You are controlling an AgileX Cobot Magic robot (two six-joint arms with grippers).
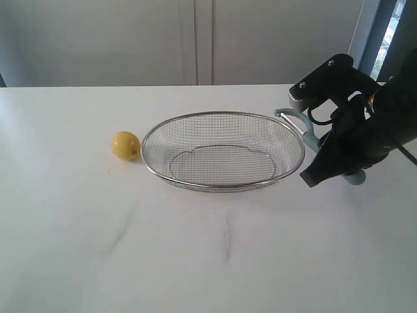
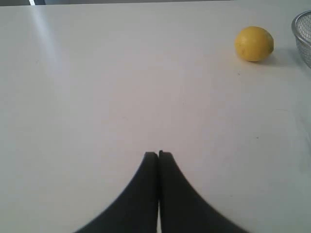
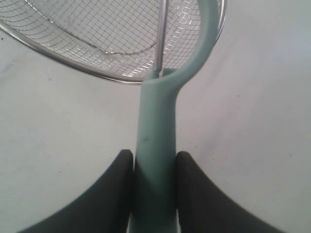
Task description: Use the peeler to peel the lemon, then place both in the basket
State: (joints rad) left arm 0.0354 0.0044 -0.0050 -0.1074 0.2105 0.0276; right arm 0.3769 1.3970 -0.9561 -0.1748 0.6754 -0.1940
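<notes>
1. A white counter [image 1: 195, 261] fills the exterior view, with pale cabinet doors [image 1: 195, 39] across the top of the frame.
2. The basket [image 1: 221, 188] sits at the centre of the frame.
3. The lemon [image 1: 126, 145] lies on the counter just left of the basket, not touching its rim.
4. At the right of the frame, my right pincer [image 3: 154, 158] pinches the peeler [image 3: 155, 116] by its teal handle. Its looped head reaches the basket's right rim.
5. My left pincer [image 2: 158, 154] is pressed together over bare counter, holding nothing.
</notes>
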